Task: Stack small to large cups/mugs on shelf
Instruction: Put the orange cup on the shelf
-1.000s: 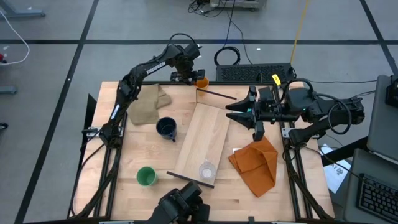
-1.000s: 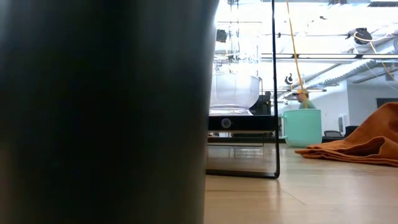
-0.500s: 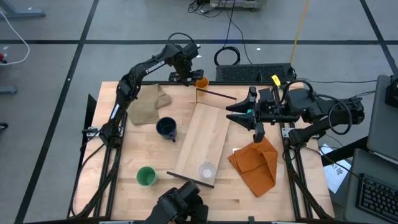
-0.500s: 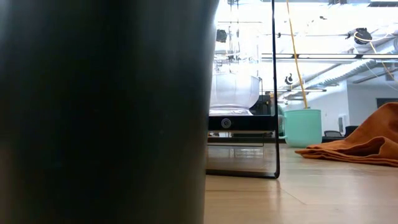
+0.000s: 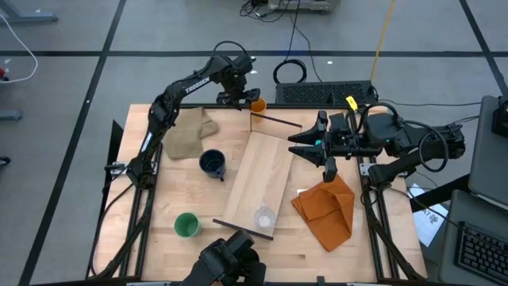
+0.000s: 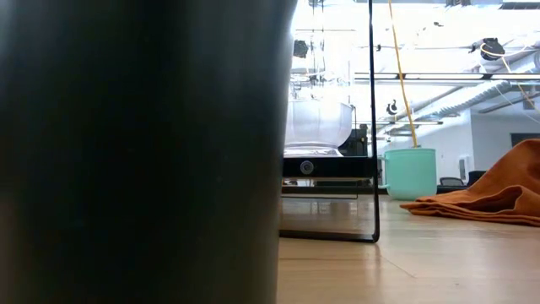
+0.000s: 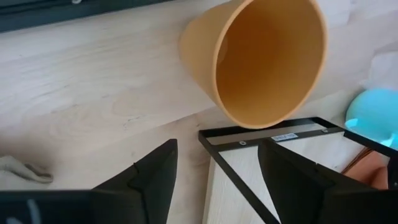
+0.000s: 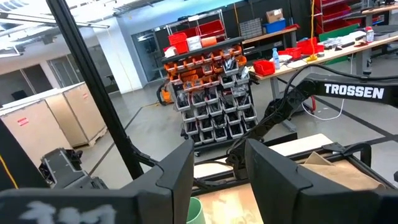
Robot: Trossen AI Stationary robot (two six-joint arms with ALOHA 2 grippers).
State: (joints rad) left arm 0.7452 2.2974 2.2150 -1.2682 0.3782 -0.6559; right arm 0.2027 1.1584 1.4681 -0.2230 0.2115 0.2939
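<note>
The orange cup [image 5: 257, 104] is warm yellow-orange inside and out at twelve o'clock on the pale, fine-grained wooden table [image 5: 159, 214]; the navy mug [image 5: 212, 164] is deep blue at nine o'clock; the green cup [image 5: 186, 225] is bright green at seven o'clock. The shelf [image 5: 258, 179] is light blond wood with thin black end strips; the clear cup [image 5: 264, 217] on it is colourless; the light-blue mug [image 6: 411, 173] is pale turquoise. The tan cloth [image 5: 189, 131] is dull khaki at ten o'clock; the orange cloth [image 5: 327, 209] is rust-orange at four o'clock; both arms are black.
</note>
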